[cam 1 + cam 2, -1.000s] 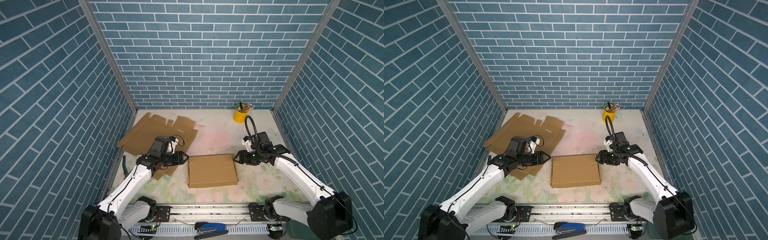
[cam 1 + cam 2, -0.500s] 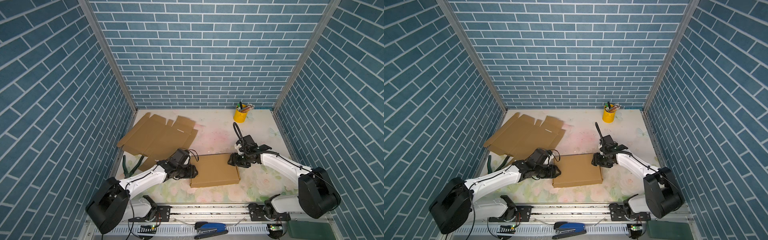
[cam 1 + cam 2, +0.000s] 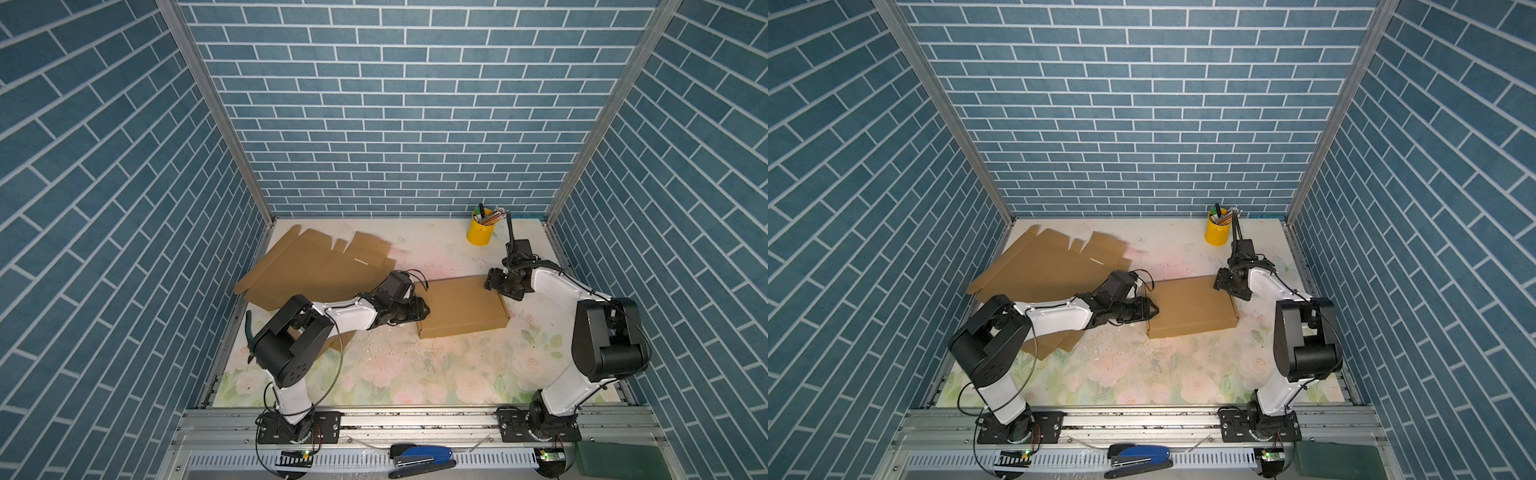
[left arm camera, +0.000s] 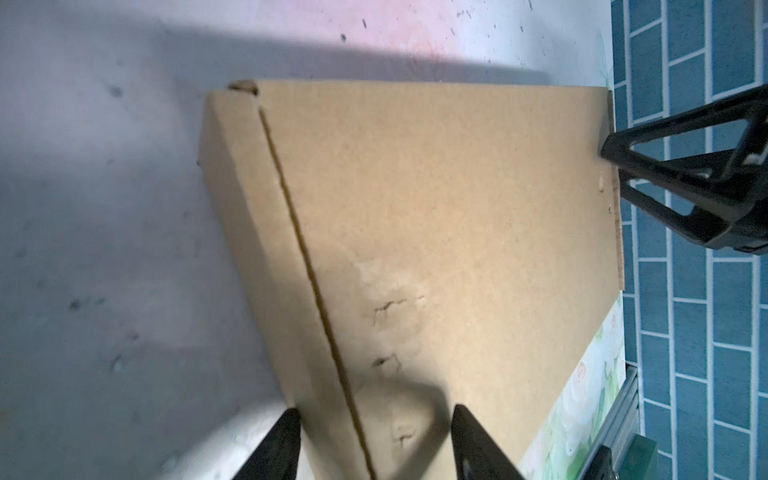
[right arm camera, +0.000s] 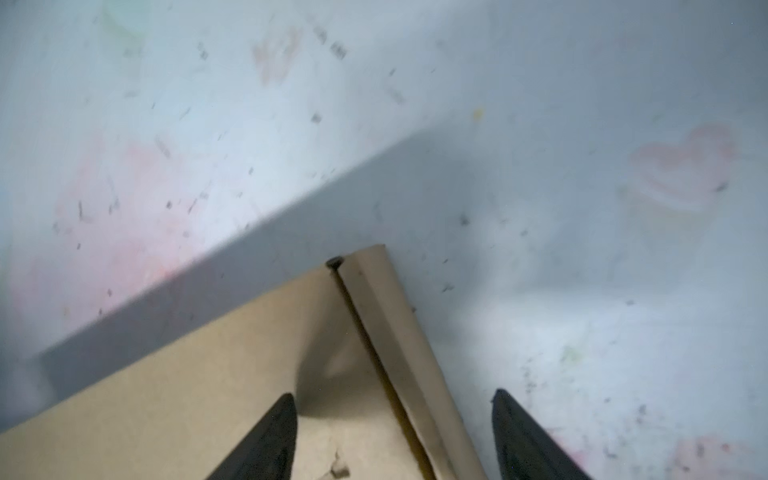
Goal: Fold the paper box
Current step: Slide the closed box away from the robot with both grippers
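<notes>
- Box (image 3: 461,305) lies flat on the mat (image 3: 374,365), lid up, on the rail side of the cup (image 3: 479,232).
- Right gripper (image 3: 492,286) sits at the box corner nearest the cup. Jaws are wide, one finger over the lid, one over bare mat, gripping nothing.
- Left gripper (image 3: 1152,311) sits at the box edge farthest from the cup. Jaws are part-open astride the side wall, not clamped as far as I can see.
- Lid seam shows a dark gap in both wrist views, so I judge the lid wants seating.
- Plan: press along the seam from both ends together so the box can't skid, and keep fingertips clear of the flap edge.
</notes>
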Controlling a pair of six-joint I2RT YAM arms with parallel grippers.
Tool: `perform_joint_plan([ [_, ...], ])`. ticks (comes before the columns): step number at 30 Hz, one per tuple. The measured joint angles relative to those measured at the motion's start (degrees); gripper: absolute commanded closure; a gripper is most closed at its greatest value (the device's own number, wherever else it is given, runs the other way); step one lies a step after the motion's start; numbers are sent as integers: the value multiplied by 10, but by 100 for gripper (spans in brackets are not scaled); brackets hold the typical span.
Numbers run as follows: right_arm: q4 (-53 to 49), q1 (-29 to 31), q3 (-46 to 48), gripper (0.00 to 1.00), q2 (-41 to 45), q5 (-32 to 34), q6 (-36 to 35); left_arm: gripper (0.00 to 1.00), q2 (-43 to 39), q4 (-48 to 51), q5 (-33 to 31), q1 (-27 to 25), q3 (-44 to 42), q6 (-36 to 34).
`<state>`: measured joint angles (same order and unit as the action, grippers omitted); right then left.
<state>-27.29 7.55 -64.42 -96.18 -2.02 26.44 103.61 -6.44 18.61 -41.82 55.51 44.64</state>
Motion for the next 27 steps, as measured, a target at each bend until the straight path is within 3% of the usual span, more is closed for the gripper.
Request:
perform_joint_plan([
  [8, -51, -39, -26, 20, 74, 82, -33, 41, 81, -33, -30, -26, 87, 42],
  [17, -68, -43, -26, 25, 189, 105, -38, 41, 202, -41, -82, -102, 245, 111],
  [23, -80, -42, -26, 34, 189, 85, -38, 38, 295, 4, -104, -125, 409, 93],
  [27, -81, -33, -26, 37, 189, 55, -35, 33, 283, 45, -107, -120, 422, 41],
])
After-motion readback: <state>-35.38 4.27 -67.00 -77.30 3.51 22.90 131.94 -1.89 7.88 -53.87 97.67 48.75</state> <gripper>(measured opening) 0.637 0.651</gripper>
